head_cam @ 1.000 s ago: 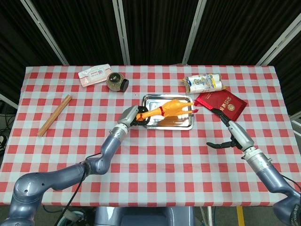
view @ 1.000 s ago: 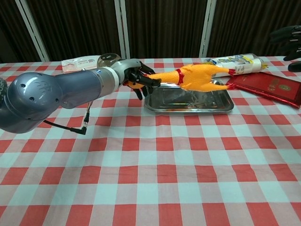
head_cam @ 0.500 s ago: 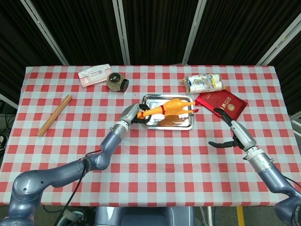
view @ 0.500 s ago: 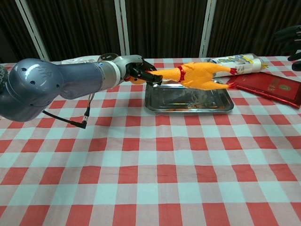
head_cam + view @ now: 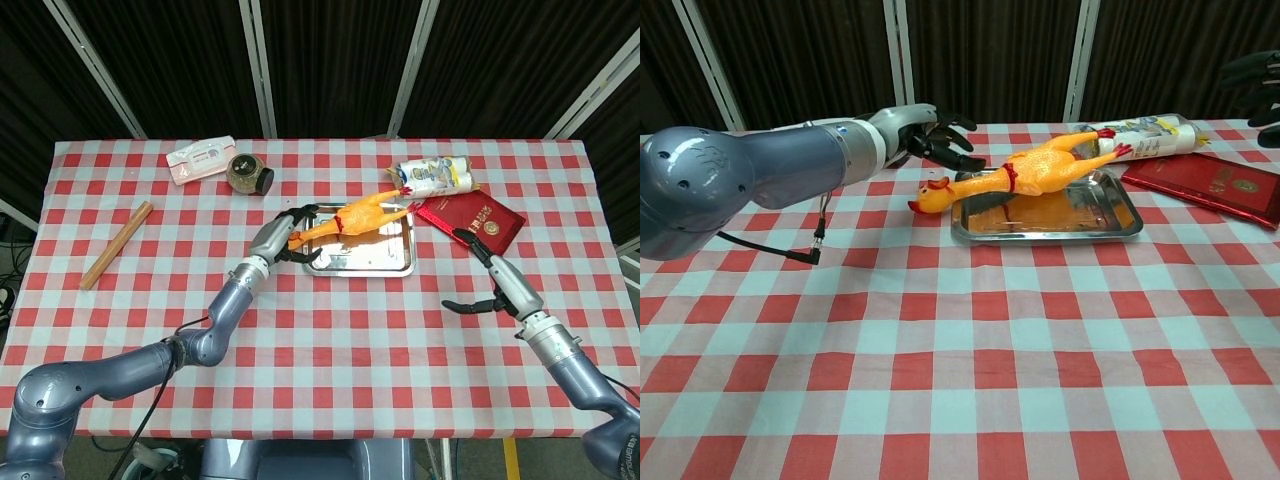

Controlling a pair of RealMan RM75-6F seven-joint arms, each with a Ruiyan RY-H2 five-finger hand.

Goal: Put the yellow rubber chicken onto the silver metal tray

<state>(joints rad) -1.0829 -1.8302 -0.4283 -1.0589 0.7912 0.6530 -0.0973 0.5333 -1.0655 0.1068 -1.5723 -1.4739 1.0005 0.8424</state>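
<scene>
The yellow rubber chicken (image 5: 352, 215) (image 5: 1025, 176) lies slanted across the silver metal tray (image 5: 372, 263) (image 5: 1040, 236). Its head hangs over the tray's left rim and its red feet point to the far right corner. My left hand (image 5: 284, 236) (image 5: 933, 133) hovers just left of and behind the head, fingers spread, holding nothing. My right hand (image 5: 487, 283) (image 5: 1255, 80) stays open near the table's right side, well clear of the tray.
A red booklet (image 5: 472, 221) and a white rolled packet (image 5: 433, 177) lie right of the tray. A dark jar (image 5: 248, 173) and a pink-white packet (image 5: 200, 158) sit at the back left. A wooden stick (image 5: 116, 244) lies far left.
My left hand let go of the chicken's head and spread its fingers. The chicken dropped from the air onto the tray. My right hand barely moved.
</scene>
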